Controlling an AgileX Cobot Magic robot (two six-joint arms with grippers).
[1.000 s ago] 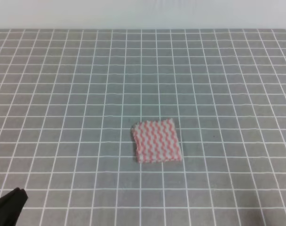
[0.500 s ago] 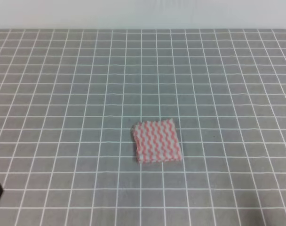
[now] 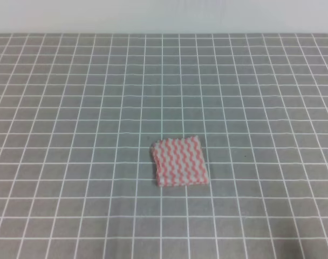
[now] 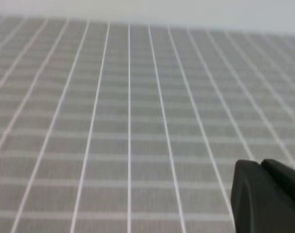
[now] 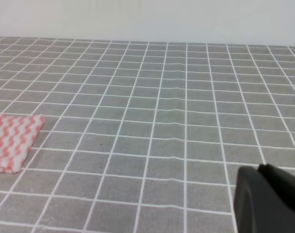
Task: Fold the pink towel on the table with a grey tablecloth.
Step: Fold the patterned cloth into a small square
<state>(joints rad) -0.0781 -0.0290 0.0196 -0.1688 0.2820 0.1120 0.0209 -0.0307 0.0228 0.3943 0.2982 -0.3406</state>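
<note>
The pink towel point(image 3: 179, 161) lies flat as a small, roughly square pad with pink-and-white wavy stripes, just below the middle of the table with a grey tablecloth point(image 3: 88, 108). Nothing touches it. Its near corner also shows at the left edge of the right wrist view, the pink towel point(image 5: 11, 141). Neither gripper appears in the exterior high view. My left gripper point(image 4: 269, 196) shows only as a black piece in the lower right corner of its wrist view, over bare grid cloth. My right gripper point(image 5: 269, 199) shows the same way, well right of the towel. The jaws are hidden in both.
The grey grid cloth runs to a pale wall point(image 3: 164, 16) at the back edge. No other objects stand on the cloth in any view.
The black tip of the left arm at the lower left corner of the exterior high view has slid out of the frame. The towel has not moved.
</note>
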